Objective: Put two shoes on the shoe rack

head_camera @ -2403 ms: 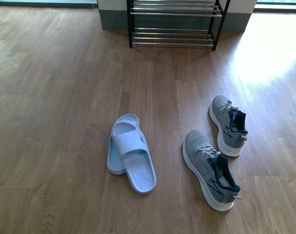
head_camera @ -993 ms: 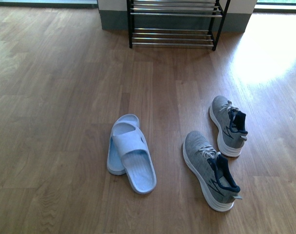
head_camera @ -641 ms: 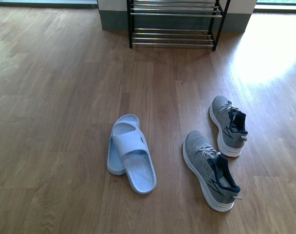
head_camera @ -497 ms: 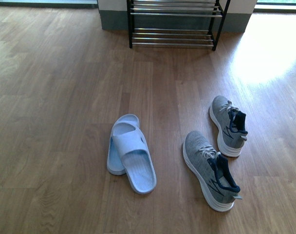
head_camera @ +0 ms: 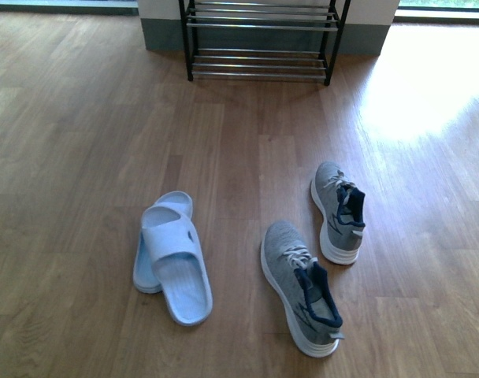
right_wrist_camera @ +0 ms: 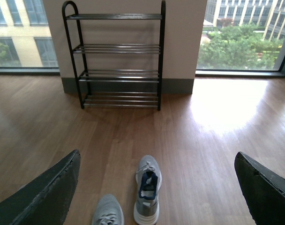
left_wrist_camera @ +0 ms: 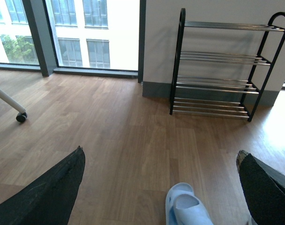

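A warm brown wood-plank floor (head_camera: 82, 157) fills the front view, its boards running away from the camera. A bright patch of sunlight (head_camera: 428, 87) lies on it at the far right. At the far end stands a white wall (left_wrist_camera: 161, 37) with a grey skirting board (left_wrist_camera: 156, 90) along its foot. The left wrist view shows tall windows (left_wrist_camera: 98, 33) beside that wall, a dark window post (left_wrist_camera: 39, 37), and a slanted white leg ending in a black caster (left_wrist_camera: 21, 117) that rests on the floor. Through the glass in the right wrist view, green trees (right_wrist_camera: 236, 49) and buildings (right_wrist_camera: 259, 16) show outside.
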Controlling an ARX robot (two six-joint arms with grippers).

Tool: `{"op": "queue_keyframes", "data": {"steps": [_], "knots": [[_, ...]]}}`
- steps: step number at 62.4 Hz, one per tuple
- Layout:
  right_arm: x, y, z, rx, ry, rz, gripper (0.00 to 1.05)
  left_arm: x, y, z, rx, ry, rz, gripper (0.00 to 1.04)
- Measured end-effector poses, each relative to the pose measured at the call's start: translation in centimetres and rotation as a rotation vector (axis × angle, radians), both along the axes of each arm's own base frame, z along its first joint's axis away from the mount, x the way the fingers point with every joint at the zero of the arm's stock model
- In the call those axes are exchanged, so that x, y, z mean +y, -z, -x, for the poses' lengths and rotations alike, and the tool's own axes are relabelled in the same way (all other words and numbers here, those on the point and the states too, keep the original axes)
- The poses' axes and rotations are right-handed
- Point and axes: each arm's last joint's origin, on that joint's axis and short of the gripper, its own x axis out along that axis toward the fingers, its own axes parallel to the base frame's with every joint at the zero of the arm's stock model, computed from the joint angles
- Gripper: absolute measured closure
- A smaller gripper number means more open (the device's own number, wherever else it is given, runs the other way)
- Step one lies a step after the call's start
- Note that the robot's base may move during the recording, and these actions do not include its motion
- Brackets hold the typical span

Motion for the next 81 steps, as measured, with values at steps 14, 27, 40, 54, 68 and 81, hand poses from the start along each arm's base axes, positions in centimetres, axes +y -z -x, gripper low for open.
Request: {"op": "queue_keyframes", "data": {"steps": [14, 27, 40, 54, 68, 81], "knots": [[0.0, 0.0, 0.0, 0.000, 0.005, 0.000, 0.09, 0.0, 0.0, 0.0, 0.000, 0.003, 0.000, 0.09], [0.0, 0.0, 0.0, 0.000, 0.003, 0.000, 0.09, 0.0, 0.0, 0.0, 0.000, 0.003, 0.000, 0.09], [0.0, 0.0, 0.0, 0.000, -0.002, 0.000, 0.09, 0.0, 0.0, 0.0, 0.000, -0.001, 0.000, 0.09], [0.0, 0.0, 0.0, 0.000, 0.004, 0.000, 0.09, 0.0, 0.0, 0.0, 0.000, 0.004, 0.000, 0.09], [0.0, 0.0, 0.0, 0.000, 0.003, 0.000, 0.09, 0.0, 0.0, 0.0, 0.006, -0.007, 0.005, 0.09], [0.0, 0.0, 0.0, 0.000, 0.001, 0.000, 0.09, -2.1, -0.2, -3.8, 0.251, -0.102, 0.567, 0.09]]}}
